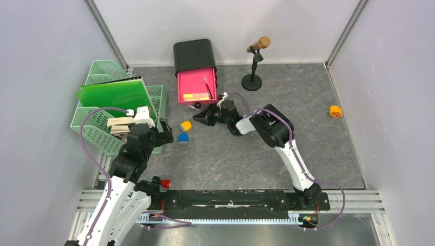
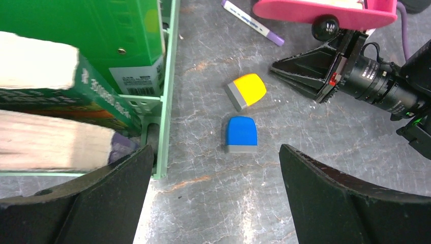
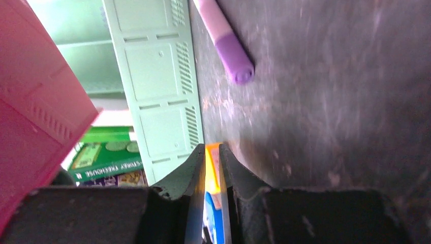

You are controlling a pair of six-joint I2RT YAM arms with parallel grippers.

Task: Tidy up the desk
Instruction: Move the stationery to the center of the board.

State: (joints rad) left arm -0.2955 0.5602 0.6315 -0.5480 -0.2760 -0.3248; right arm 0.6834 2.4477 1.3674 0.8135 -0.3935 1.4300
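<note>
Starting at the right jaws: they stand nearly together with a thin slot between them, tips low over the counter (image 1: 231,159), just in front of the open pink drawer (image 1: 195,84). A yellow-and-blue sliver shows in that slot in the right wrist view. We cannot tell whether it's a thin thing pinched or just what lies beyond.

Left jaws are spread wide with nothing in them, hovering beside the mint-green tray (image 2: 171,76). The blue eraser (image 2: 241,133) and yellow eraser (image 2: 246,90) lie on the counter ahead of them, close together but not touching. A purple-capped pen (image 2: 252,23) lies near the drawer front. Far right, well apart, sits an orange roll (image 1: 335,111), and a microphone stand (image 1: 252,77) is at the back.

The counter is the dark marbled slab under everything, running wall to wall. We judge it rigid, heavy, fixed and fairly slick. It's not something to grip; the loose bits on it are. Erasers look light and firm with some give, so pinch across the short sides. Pen looks thin and apt to roll, so take it mid-barrel with the jaws crosswise.
</note>
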